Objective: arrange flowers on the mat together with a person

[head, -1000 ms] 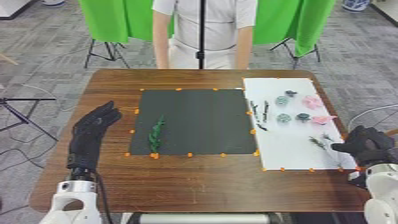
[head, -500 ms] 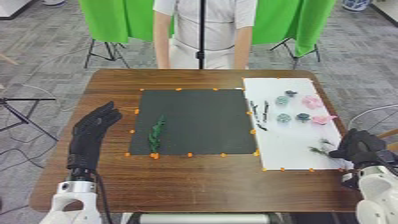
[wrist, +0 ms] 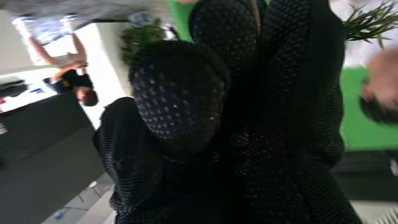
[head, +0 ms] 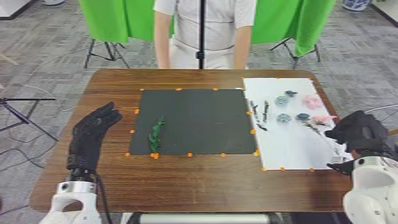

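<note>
In the head view my right hand is at the white mat's right edge, curled round a green sprig whose leaves point over the white mat. The right wrist view shows my right hand with its thumb against the fingers, and the sprig's leaves beside them. My left hand hovers left of the dark mat, fingers straight. A green leafy stem lies on the dark mat's left part. Pink flowers, small blue-green succulents and dark twigs lie on the white mat.
Orange markers line the mats' edges on the brown table. A person stands across the table behind a dark vertical pole. Green cloths hang on both sides behind.
The sprig has left its place low on the white mat, taken hold of by my right hand. That hand has moved up and forward. My left hand has stayed still.
</note>
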Available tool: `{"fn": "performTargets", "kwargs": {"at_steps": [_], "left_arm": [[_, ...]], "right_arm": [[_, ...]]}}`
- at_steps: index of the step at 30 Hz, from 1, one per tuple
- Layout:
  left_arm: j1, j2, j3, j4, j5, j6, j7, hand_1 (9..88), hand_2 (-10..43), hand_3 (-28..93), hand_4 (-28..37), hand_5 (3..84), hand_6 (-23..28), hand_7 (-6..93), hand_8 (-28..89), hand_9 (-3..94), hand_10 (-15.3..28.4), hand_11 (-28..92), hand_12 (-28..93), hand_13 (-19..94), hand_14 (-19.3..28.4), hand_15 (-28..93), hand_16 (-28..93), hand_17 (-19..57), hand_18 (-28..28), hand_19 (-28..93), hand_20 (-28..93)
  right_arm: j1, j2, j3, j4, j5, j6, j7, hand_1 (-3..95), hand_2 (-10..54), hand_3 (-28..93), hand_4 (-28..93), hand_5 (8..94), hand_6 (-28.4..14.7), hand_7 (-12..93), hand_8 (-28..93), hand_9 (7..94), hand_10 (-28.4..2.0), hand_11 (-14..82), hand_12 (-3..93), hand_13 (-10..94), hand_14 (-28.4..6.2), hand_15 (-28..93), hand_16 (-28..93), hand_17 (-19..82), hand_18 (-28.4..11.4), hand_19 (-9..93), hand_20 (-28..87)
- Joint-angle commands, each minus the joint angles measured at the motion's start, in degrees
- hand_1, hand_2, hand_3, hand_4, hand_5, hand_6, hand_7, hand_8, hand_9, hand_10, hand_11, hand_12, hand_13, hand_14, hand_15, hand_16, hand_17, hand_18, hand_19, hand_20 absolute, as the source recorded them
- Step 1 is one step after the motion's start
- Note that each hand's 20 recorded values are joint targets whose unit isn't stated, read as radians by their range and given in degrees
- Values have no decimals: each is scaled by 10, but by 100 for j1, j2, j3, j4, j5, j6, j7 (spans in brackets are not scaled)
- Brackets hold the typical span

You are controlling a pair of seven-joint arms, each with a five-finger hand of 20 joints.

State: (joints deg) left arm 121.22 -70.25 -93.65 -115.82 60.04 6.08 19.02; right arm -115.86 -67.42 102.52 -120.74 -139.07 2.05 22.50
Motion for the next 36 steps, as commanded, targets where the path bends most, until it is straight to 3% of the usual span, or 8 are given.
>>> {"fn": "performTargets", "kwargs": {"at_steps": [1, 17, 24, 36], "left_arm": [[47, 29, -22, -19, -34, -55, -108, 270, -84, 664, -175, 475, 25, 155, -64, 439, 122, 176, 150, 365, 163, 139, 55, 77, 127, 70, 222], [5, 71, -48, -26, 3, -174, -278, 267, -85, 662, -173, 471, 25, 148, -62, 435, 122, 172, 151, 361, 164, 134, 58, 73, 127, 66, 218], [8, 104, -40, -35, 5, -195, -274, 268, -85, 660, -173, 470, 24, 147, -62, 434, 122, 172, 151, 361, 165, 133, 59, 72, 127, 66, 218], [-73, 137, -49, -6, 19, -385, -433, 265, -85, 660, -173, 467, 26, 143, -60, 431, 123, 168, 151, 358, 164, 129, 60, 69, 128, 65, 216]], "right_arm": [[925, -679, -1170, -241, -95, -16, -178, 873, -95, -282, 363, 892, 22, 179, 63, 937, -93, 267, 220, 937, -17, 511, 244, 619, -156, 932, 507], [1948, -2368, -2724, 826, -832, -621, -749, 876, -95, -283, 369, 895, 21, 176, 70, 937, -96, 278, 216, 937, -15, 518, 246, 621, -159, 932, 516], [2080, -2645, -2950, 1287, -1141, -747, -805, 872, -95, -283, 373, 896, 20, 174, 70, 937, -96, 281, 214, 937, -15, 518, 245, 621, -159, 932, 517], [2002, -2871, -3187, 1618, -1309, -832, -818, 865, -95, -283, 377, 894, 21, 174, 70, 937, -96, 282, 208, 937, -15, 517, 246, 622, -158, 932, 516]]}}
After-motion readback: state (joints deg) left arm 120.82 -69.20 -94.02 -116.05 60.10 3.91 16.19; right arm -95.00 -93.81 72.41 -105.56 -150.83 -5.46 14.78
